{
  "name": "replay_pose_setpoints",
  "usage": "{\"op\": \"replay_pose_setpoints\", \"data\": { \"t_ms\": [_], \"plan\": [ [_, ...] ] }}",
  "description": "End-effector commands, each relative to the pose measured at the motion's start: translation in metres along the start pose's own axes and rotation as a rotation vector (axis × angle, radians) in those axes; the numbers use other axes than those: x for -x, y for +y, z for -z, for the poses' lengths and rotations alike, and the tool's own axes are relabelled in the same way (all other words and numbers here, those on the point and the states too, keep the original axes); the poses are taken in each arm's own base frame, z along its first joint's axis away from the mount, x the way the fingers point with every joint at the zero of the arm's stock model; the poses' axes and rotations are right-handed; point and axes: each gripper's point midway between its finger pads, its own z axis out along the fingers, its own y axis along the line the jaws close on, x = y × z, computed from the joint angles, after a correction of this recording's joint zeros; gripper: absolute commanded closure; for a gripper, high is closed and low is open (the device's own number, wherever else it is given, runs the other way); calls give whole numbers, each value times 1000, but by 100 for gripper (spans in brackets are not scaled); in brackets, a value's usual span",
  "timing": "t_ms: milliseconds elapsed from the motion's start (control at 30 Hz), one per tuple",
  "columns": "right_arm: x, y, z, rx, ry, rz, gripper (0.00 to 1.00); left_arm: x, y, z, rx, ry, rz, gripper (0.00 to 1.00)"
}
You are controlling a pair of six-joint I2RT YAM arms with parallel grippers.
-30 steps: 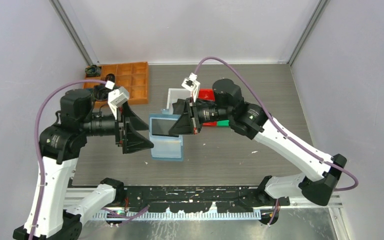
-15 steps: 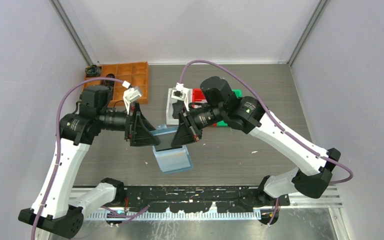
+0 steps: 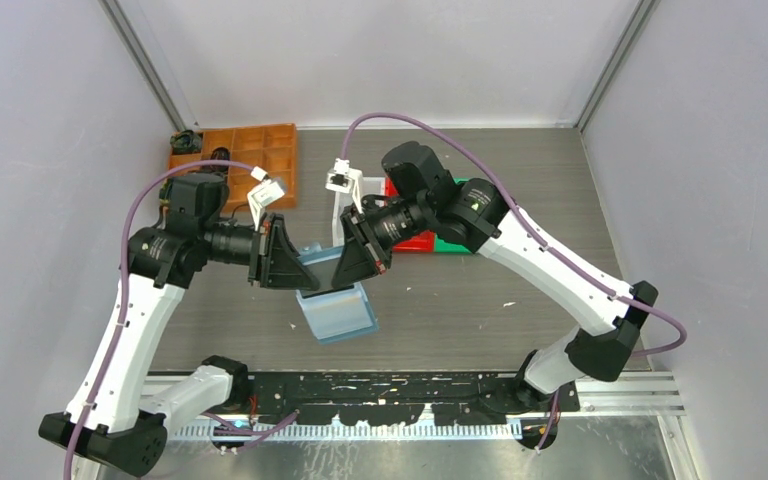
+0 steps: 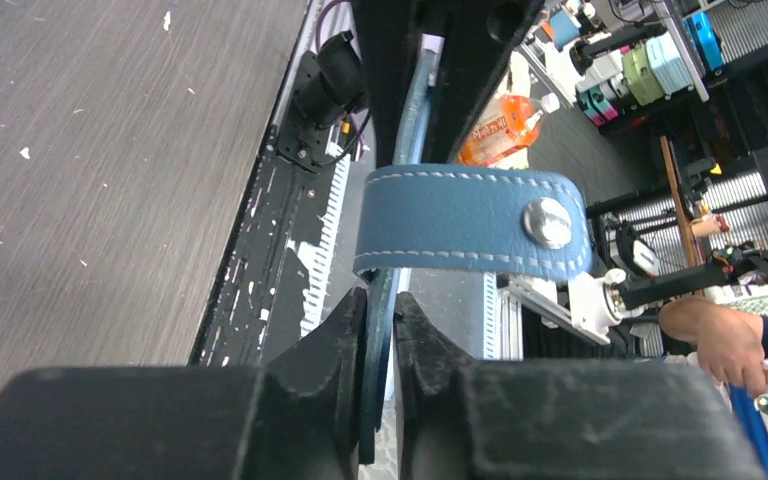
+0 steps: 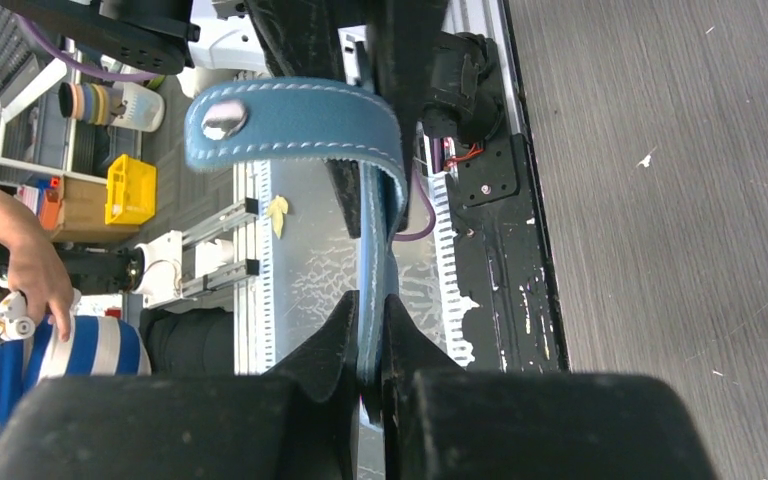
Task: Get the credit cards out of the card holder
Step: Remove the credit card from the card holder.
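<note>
Grippers share one load: the left gripper pinches the teal card holder, which hangs mid-air at centre of the overhead view, while the right gripper clamps its opposite edge. Judged soft, light and floppy, it is best held by its stitched edges. No credit cards or legible lettering show.

card holder: upper part hidden, pockets unseen | person: cut off by left edge

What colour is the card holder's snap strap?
The strap is teal-blue with pale stitching, silver snap; best in left wrist view.
</note>
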Motion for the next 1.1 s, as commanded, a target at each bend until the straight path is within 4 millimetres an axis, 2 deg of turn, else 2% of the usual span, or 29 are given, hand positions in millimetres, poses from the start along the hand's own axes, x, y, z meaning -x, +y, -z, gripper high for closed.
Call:
{"op": "replay_pose_setpoints", "data": {
  "t_ms": [0, 33, 67, 200, 233, 267, 367, 500, 600, 833, 867, 900, 933, 967, 1000, 1067],
  "plan": [
    [24, 26, 7, 78, -61, 78, 93, 6, -10, 0, -51, -5, -12, 93],
    [27, 24, 6, 75, -79, 72, 84, 9, -10, 0, -49, -10, -8, 99],
    [32, 24, 6, 76, -109, 67, 76, 12, -10, 0, -43, -16, -7, 100],
    [54, 26, 16, 157, -322, 6, 54, 31, -18, 1, -27, -79, -51, 100],
    [51, 21, 17, 179, -369, -49, 52, 37, -19, 2, -14, -106, -55, 100],
    [56, 32, 28, 223, -443, -29, 52, 41, -20, 2, -5, -129, -57, 100],
    [57, 42, 41, 293, -575, -17, 51, 53, -24, 4, 22, -187, -55, 100],
    [54, 42, 52, 307, -668, -41, 56, 60, -26, 7, 53, -218, -69, 100],
    [49, 39, 54, 295, -688, -52, 57, 62, -26, 9, 70, -237, -81, 100],
    [36, 49, 55, 332, -638, -32, 52, 62, -29, 11, 84, -252, -93, 100],
    [35, 49, 55, 328, -634, -29, 56, 62, -30, 11, 83, -252, -90, 100],
    [34, 48, 54, 315, -625, -26, 65, 61, -30, 10, 78, -248, -87, 100],
    [34, 47, 53, 298, -611, -23, 74, 59, -31, 10, 69, -241, -83, 96],
    [33, 44, 51, 269, -584, -23, 86, 57, -30, 9, 61, -231, -73, 85],
    [36, 46, 52, 237, -558, -12, 92, 54, -30, 8, 51, -221, -66, 70],
    [32, 40, 49, 162, -469, -6, 99, 49, -28, 7, 41, -206, -60, 49]
  ]
}}
